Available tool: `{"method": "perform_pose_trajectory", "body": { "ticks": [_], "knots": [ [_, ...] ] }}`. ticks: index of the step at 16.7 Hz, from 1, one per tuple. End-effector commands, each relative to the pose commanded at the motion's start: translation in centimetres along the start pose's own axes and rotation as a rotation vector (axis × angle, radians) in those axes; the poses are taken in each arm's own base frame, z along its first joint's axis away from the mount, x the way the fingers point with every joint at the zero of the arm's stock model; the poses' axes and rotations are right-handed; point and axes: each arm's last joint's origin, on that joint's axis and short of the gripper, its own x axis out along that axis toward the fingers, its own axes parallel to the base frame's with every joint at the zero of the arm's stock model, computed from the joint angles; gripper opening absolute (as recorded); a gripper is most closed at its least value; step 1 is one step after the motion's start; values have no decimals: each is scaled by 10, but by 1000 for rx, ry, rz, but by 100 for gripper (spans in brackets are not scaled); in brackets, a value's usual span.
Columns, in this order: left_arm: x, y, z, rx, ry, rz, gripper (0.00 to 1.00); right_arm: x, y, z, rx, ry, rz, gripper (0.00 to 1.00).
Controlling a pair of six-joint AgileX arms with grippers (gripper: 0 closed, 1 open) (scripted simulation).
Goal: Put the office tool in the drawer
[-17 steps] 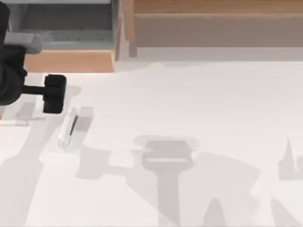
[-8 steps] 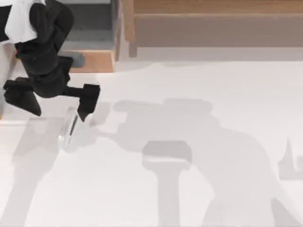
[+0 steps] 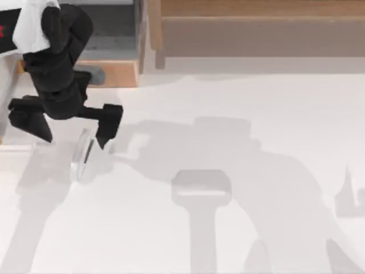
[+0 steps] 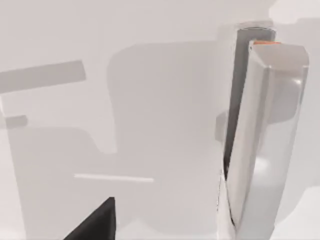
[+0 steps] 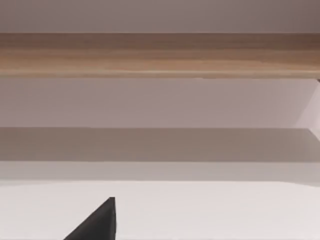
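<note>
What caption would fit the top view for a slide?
Left pincer open above the white office tool on the table, the wooden drawer open behind it.

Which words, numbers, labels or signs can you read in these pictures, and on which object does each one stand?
None can be read.
The office tool is plain white with a dark slot.
The drawer front is bare wood.
A red mark on the left arm at the top view's edge cannot be made out.
</note>
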Motion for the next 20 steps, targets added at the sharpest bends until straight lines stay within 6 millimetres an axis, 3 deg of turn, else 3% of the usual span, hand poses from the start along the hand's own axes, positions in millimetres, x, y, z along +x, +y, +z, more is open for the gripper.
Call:
{"method": "perform_pose_trajectory", "body": {
  "ticks": [6, 10, 20],
  "knots": [
    [42, -1, 0, 0, -1, 0, 100, 0, 0, 0, 0, 0, 0, 100],
    [45, -1, 0, 0, 0, 0, 100, 0, 0, 0, 0, 0, 0, 100],
    [45, -1, 0, 0, 0, 0, 25, 0, 0, 0, 0, 0, 0, 100]
  ]
}}
